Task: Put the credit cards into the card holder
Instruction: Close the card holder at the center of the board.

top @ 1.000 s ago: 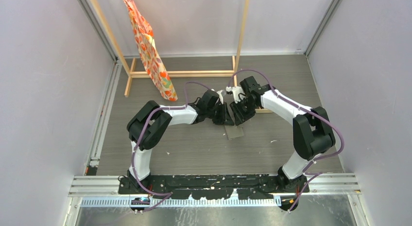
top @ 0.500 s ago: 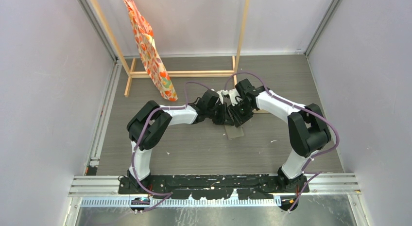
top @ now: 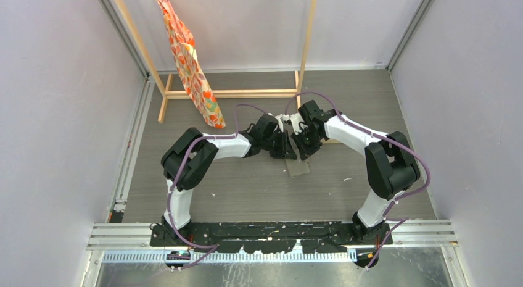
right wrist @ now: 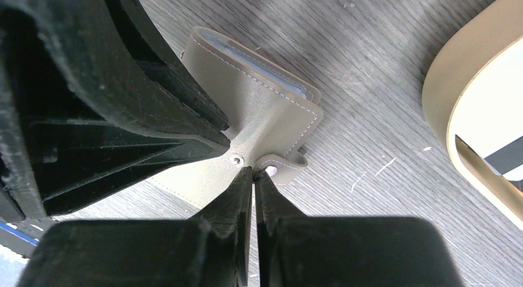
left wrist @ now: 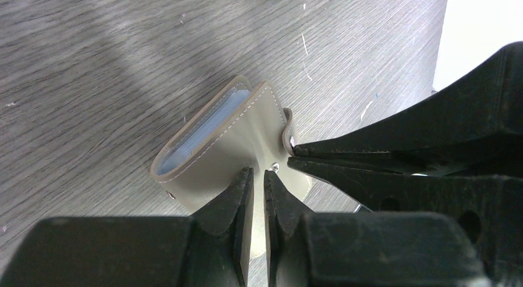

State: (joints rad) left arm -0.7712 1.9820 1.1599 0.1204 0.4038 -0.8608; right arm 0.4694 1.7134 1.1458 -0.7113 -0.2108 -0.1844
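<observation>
The grey card holder (left wrist: 225,148) lies flat near the middle of the worktop (top: 247,188), with both arms bent in over it from either side. It is folded shut, and a pale blue lining shows along its open edge. The left gripper (left wrist: 258,176) has its fingers drawn almost together with only a slit between them, and their tips rest on the holder's face beside the small round stud (right wrist: 235,158). It cannot be told whether they pinch any leather. The right gripper (right wrist: 253,173) is likewise closed to a hairline gap, its tips set right at the snap tab (right wrist: 285,165) that curls over the holder's edge. Whether the tab is caught between them cannot be told. The oval beige tray (right wrist: 447,71) sits toward the worktop's middle, near the holder but apart from it. Inside it is part of a credit card (right wrist: 507,162), pale with a dark stripe.
</observation>
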